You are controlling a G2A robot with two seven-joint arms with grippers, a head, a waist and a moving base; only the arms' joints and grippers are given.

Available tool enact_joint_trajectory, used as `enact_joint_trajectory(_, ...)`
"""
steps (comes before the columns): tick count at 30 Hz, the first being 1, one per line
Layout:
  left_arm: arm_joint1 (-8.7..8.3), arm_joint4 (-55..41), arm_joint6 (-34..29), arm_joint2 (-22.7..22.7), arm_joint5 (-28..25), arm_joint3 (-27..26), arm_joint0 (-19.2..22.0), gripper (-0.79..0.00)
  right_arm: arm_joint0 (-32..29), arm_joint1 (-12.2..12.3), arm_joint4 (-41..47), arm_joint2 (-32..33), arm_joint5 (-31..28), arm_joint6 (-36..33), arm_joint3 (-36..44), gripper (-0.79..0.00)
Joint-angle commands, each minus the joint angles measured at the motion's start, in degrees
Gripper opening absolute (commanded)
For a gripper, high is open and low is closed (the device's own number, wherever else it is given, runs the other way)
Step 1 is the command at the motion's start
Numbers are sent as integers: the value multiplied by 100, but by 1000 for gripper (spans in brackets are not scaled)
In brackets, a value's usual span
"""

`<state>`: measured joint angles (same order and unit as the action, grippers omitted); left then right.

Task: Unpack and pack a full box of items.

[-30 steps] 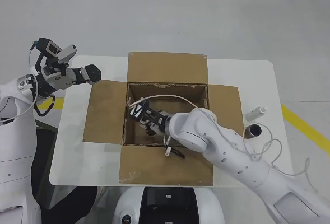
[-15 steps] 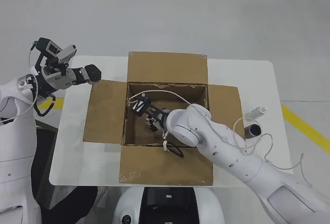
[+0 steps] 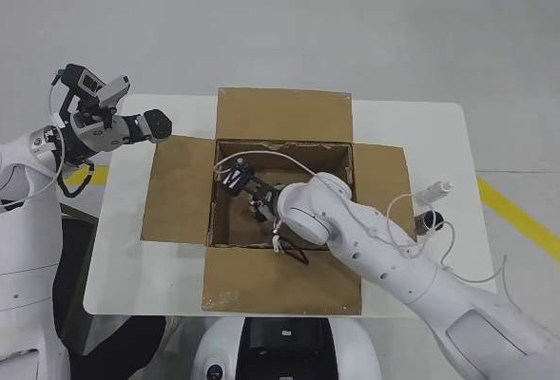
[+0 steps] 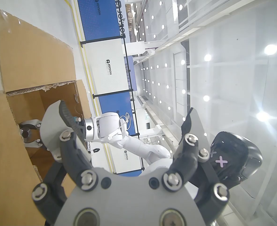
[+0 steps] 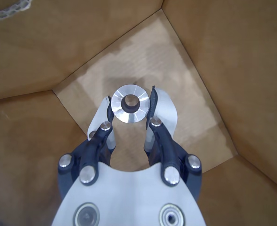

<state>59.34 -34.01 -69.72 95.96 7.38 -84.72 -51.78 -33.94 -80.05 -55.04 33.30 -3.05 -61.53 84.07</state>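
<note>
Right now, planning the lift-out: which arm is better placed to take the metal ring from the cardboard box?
Right. The right gripper is inside the cardboard box, shut on the metal ring; the left gripper hangs open outside it.

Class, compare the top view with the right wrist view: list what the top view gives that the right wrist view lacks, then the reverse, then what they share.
The top view adds the white table, the spread flaps of the cardboard box, a small white bottle and a dark cylinder beside the box, and the left end effector near the table's corner.
The right wrist view adds a round metal part with a centre hole, held between the fingers of the right end effector.
Shared: the box's inside, with the right end effector down in it.
</note>
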Motion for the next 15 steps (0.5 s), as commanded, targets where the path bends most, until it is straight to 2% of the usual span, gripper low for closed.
enact_joint_trajectory(1,0,0,0,0,0,0,0,0,0,-16,9,17,-24,-14,-19,-529)
enact_joint_trajectory(3,0,0,0,0,0,0,0,0,-6,-30,10,37,-52,-36,-32,-486)
enact_joint_trajectory(6,0,0,0,0,0,0,0,0,-16,-50,-8,64,-63,-85,-40,-465)
enact_joint_trajectory(15,0,0,0,0,0,0,0,0,-242,-23,230,436,-254,142,378,-446)
